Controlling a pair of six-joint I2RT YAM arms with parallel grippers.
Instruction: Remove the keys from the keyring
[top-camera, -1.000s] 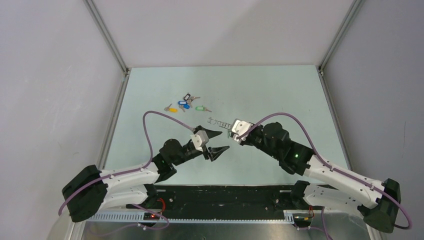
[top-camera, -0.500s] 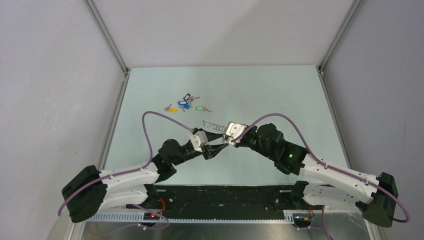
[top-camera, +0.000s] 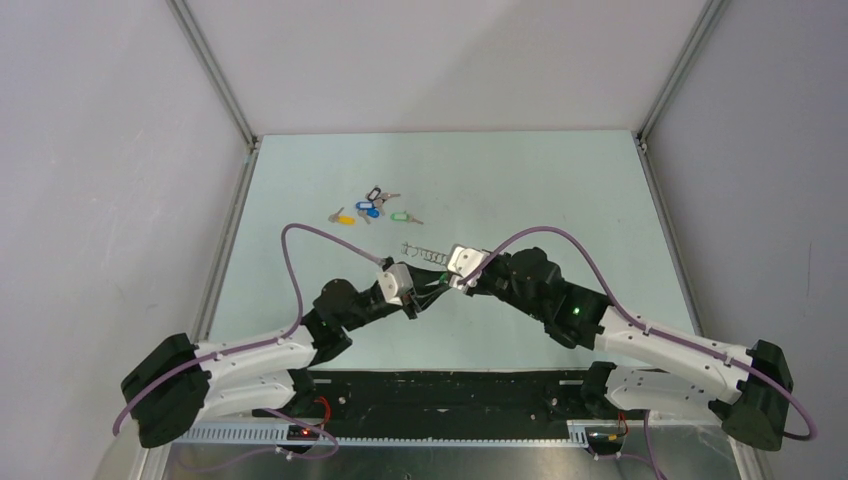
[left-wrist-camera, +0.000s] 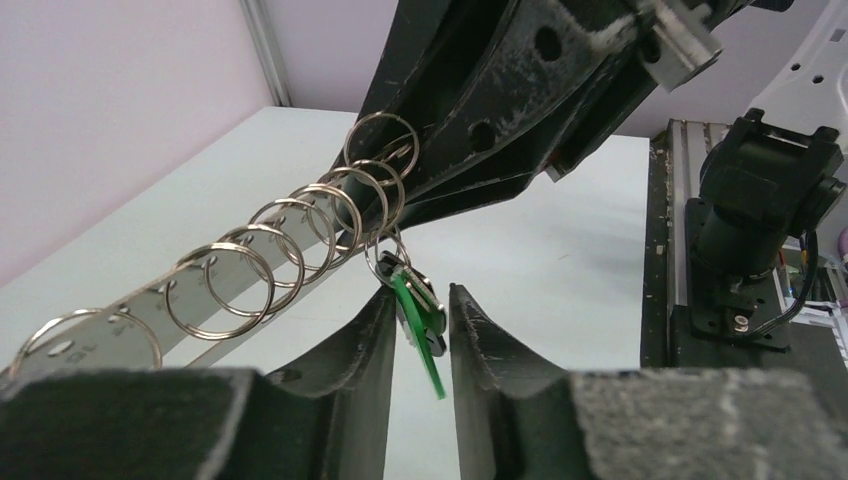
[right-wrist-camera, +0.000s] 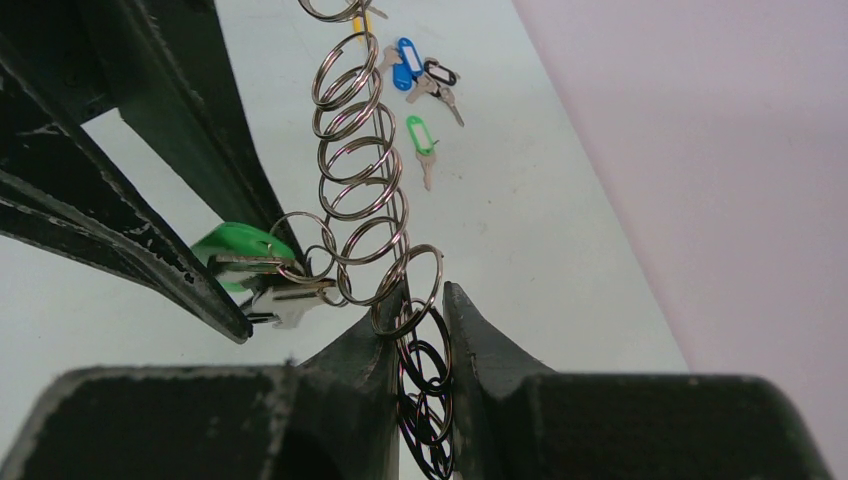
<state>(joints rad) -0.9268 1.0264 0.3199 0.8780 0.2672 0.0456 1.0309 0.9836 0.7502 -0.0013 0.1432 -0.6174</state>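
A metal strip with a row of silvery rings sticks out from my right gripper (right-wrist-camera: 420, 300), which is shut on the strip's near end, with darker rings between its fingers. The strip shows in the top view (top-camera: 420, 250) and the left wrist view (left-wrist-camera: 290, 240). A small silvery key (right-wrist-camera: 285, 300) with a green tag (left-wrist-camera: 425, 335) hangs from one ring. My left gripper (left-wrist-camera: 415, 300) is closing on this green-tagged key just below the strip. Both grippers meet above the table's middle, left (top-camera: 428, 296) and right (top-camera: 448, 283).
Loose keys with blue (top-camera: 368, 209), green (top-camera: 400, 216) and yellow (top-camera: 343, 217) tags lie on the pale green table (top-camera: 550, 190) behind the grippers. They also show in the right wrist view (right-wrist-camera: 420, 135). Metal frame posts stand at the table's back corners.
My left gripper was open and apart from the strip. It has nearly shut on the green-tagged key. My right gripper carried the strip a little leftward.
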